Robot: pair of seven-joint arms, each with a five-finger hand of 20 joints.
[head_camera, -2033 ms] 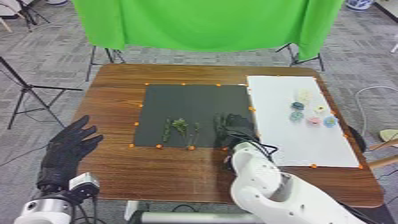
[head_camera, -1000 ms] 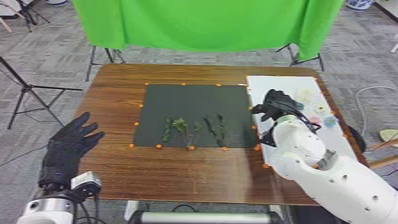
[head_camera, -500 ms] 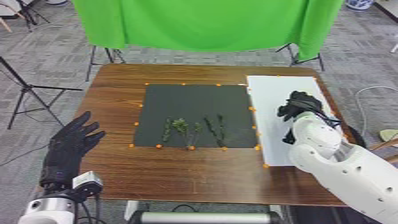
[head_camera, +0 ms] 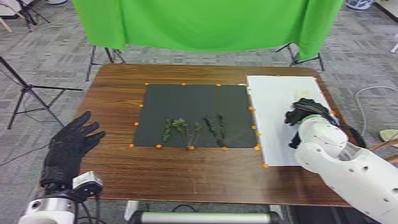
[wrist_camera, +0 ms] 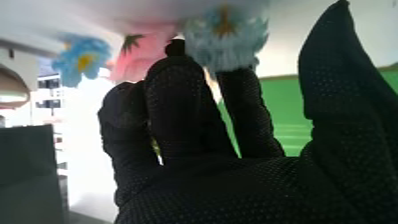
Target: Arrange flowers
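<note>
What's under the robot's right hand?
The right hand is over the white sheet. Near its fingers are a blue flower, a pink flower and a pale grey-blue flower; anything the hand covers can't be seen.

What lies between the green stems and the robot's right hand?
Between the green stems and the right hand, the head view shows dark mat, orange markers and white sheet.
</note>
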